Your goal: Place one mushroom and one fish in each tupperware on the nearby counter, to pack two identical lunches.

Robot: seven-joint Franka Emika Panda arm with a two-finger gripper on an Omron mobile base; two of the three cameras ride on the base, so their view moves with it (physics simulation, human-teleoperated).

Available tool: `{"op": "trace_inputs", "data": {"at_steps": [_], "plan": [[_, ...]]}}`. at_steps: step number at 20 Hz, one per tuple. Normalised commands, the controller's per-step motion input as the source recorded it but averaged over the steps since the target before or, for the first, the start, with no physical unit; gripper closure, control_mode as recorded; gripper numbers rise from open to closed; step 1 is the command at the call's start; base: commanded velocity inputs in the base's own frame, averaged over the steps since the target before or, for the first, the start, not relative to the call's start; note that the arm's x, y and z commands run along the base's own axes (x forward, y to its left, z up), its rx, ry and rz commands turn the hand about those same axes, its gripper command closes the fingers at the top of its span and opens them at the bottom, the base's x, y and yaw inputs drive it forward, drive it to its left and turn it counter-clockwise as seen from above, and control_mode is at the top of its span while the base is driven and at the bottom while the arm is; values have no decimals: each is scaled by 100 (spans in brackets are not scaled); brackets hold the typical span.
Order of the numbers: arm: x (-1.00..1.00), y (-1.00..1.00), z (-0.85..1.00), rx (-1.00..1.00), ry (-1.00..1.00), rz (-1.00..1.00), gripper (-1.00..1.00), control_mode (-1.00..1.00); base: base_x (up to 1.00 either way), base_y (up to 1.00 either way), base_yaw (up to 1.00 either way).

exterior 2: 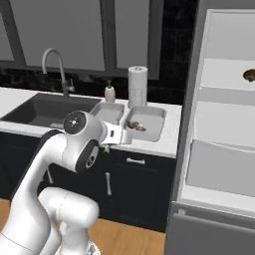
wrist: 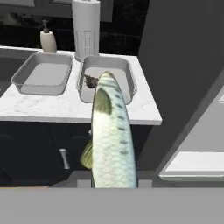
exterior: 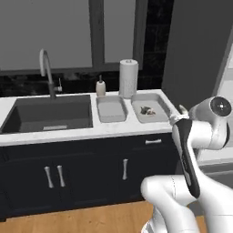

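Halfway There: One Box Started, Fish on Its Way

Already the right-hand box (wrist: 106, 78) on the table (wrist: 65, 107) has something small and dark lying in it, which looks like a mushroom (wrist: 90, 81), perhaps with a fish beside it; that part is too small to settle. Its twin, the left box (wrist: 43, 74), sits just beside it and looks bare inside. Both stand in front of a paper towel roll (exterior: 128, 77) and a soap bottle (exterior: 100, 86), next to the sink (exterior: 48, 113).

The gripper (wrist: 111, 175) has its jaws shut on a fish (wrist: 110, 131), carried in the air short of the table, nose aimed toward the boxes. It is a slender, pale silvery-green thing with faint scale marks and a darker patch near the head.

Another mushroom (exterior 2: 249, 75) appears to wait on a shelf of the open fridge (exterior 2: 224, 124). By my reckoning, at least the empty box has yet to be filled
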Motion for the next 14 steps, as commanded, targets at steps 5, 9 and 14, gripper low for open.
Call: {"op": "trace_inputs", "data": {"at_steps": [5, 9, 14], "plan": [[0, 0, 0, 0, 0, 0, 100, 100, 100, 22, -8], [0, 0, 0, 0, 0, 0, 100, 100, 100, 13, -1], [22, 37, -5, -4, 9, 0, 100, -100, 40, 34, 0]]}}
